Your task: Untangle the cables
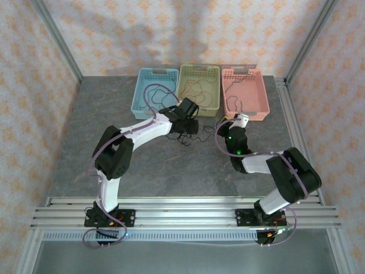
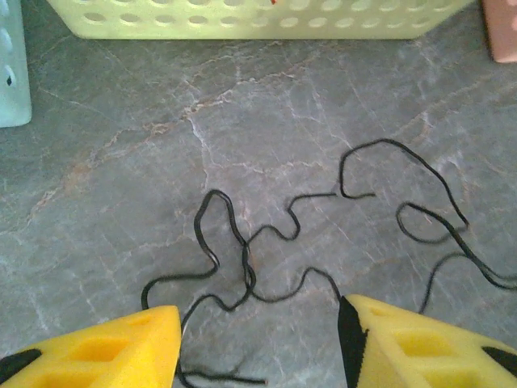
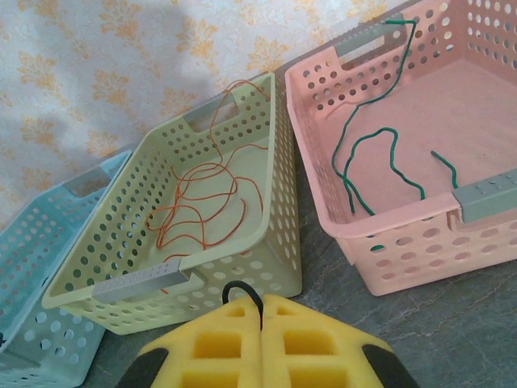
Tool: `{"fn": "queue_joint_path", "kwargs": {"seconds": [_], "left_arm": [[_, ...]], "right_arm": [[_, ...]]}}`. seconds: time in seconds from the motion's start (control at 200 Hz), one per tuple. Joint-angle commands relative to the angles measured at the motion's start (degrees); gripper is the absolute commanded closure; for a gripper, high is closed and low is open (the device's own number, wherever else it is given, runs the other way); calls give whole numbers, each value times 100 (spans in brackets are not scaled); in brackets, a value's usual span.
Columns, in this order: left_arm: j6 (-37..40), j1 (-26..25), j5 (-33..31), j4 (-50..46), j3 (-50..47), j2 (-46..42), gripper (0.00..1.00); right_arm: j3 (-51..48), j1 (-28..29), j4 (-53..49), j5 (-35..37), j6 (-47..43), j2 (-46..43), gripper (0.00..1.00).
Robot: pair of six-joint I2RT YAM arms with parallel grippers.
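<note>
From above, the left gripper [image 1: 187,124] hangs over the black cables [image 1: 183,138], which lie on the grey table [image 1: 171,171] just in front of the green basket [image 1: 199,68]. The right gripper [image 1: 238,120] is near the pink basket [image 1: 244,71].

In the left wrist view the yellow fingers [image 2: 121,347] stand apart, open, with loose black strands on the table between them.

In the right wrist view the jaws are pressed together on a black cable loop [image 3: 242,293]. The orange cables [image 3: 202,202] lie in the green basket, the green cables [image 3: 367,158] in the pink one.
</note>
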Motion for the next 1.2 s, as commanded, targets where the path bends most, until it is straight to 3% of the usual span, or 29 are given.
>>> {"fn": "queue_joint_path", "kwargs": {"seconds": [0.0, 0.255, 0.55, 0.736, 1.196], "left_arm": [[-85, 60, -525, -415, 278, 278, 48], [-140, -56, -572, -670, 973, 957, 52], [-143, -56, -839, -811, 1039, 1162, 55], [-141, -56, -718, -735, 930, 1173, 71], [-147, -20, -564, -807, 949, 1291, 73]], "right_arm": [[188, -8, -27, -83, 78, 55, 100], [193, -7, -28, -127, 96, 85, 100], [232, -7, -51, -146, 94, 113, 100], [233, -7, -63, -128, 98, 114, 100], [237, -9, -93, -133, 107, 127, 100]]}}
